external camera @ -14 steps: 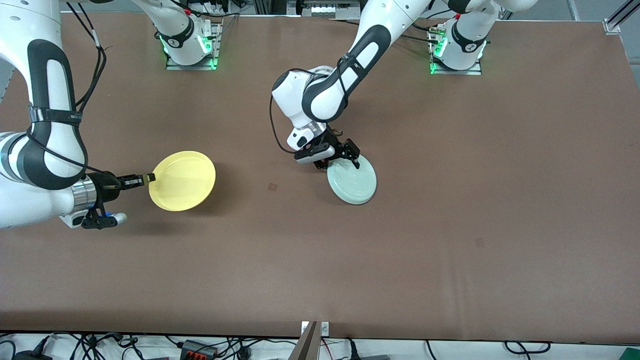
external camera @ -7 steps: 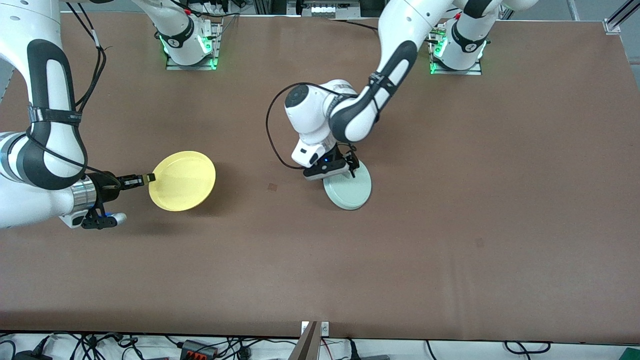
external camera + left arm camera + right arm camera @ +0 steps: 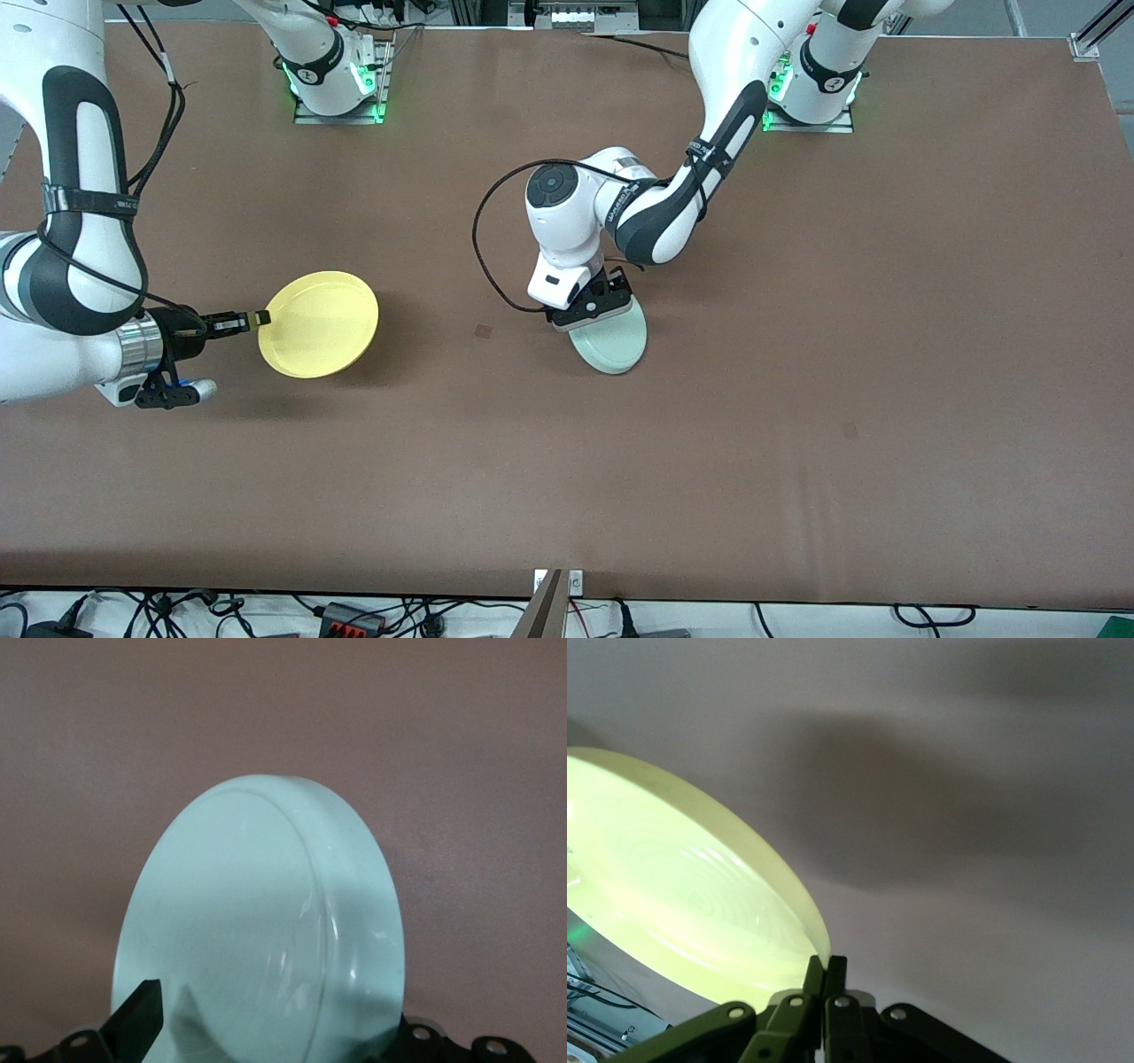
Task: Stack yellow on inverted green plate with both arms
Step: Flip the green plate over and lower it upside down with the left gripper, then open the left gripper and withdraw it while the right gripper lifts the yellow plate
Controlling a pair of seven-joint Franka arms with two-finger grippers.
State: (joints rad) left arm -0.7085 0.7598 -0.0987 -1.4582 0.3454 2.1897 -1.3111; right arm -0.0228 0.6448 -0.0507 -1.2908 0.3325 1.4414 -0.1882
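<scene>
Yellow plate [image 3: 319, 324] hangs above the brown surface [image 3: 797, 399], pinched at its rim by the right end effector [image 3: 251, 320], toward the right arm's end from the green plate [image 3: 611, 341]. Bottom up, the green plate sits between the left end effector's [image 3: 592, 312] wide-spread fingers [image 3: 140, 1019].

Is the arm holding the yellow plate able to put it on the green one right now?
Probably not yet. The left end effector, open, is over the green plate, which looks tilted. The right end effector holds the yellow plate by its rim, well toward the right arm's end.
</scene>
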